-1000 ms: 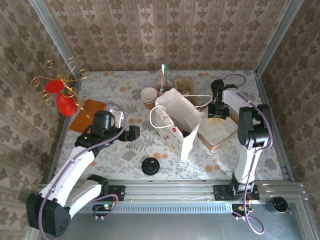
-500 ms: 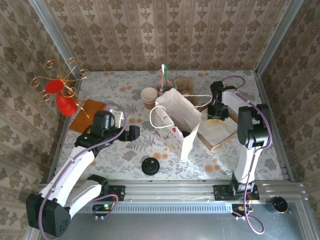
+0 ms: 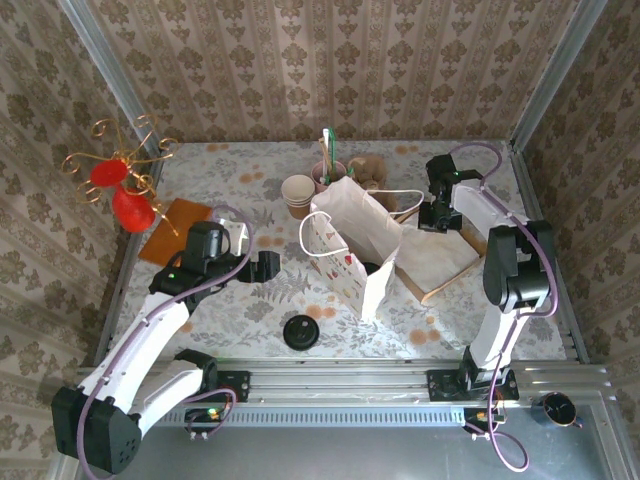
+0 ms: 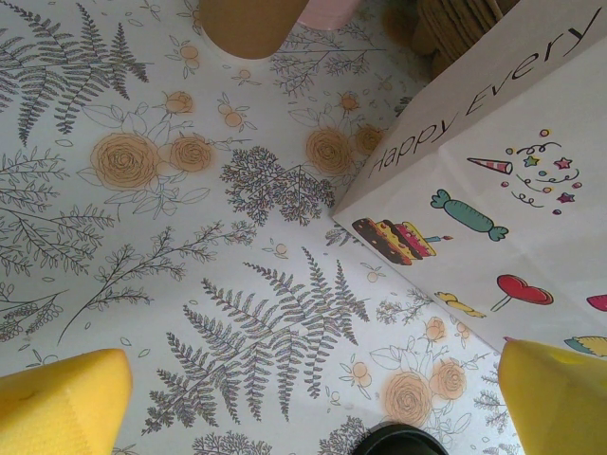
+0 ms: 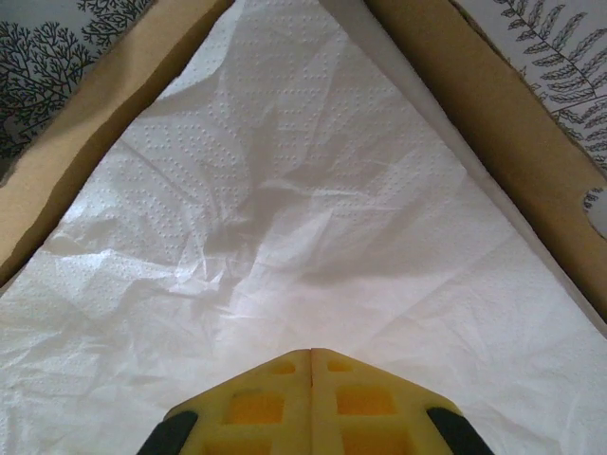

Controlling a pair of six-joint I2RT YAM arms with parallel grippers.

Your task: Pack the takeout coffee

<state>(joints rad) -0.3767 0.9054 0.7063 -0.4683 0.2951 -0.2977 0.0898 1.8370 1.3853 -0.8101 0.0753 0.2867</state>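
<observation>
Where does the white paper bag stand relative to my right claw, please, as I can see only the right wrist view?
Observer: In the top view the white paper bag stands open beside the right claw, on its side toward the table's middle.
Operator: Thank you. Is the left claw open?
Observer: Yes, the left claw is wide open, hovering above the tablecloth on the bag's other side.
Operator: Is anything lying near it?
Observer: A flat black lid lies on the tablecloth, nearer the robot than that claw.
</observation>
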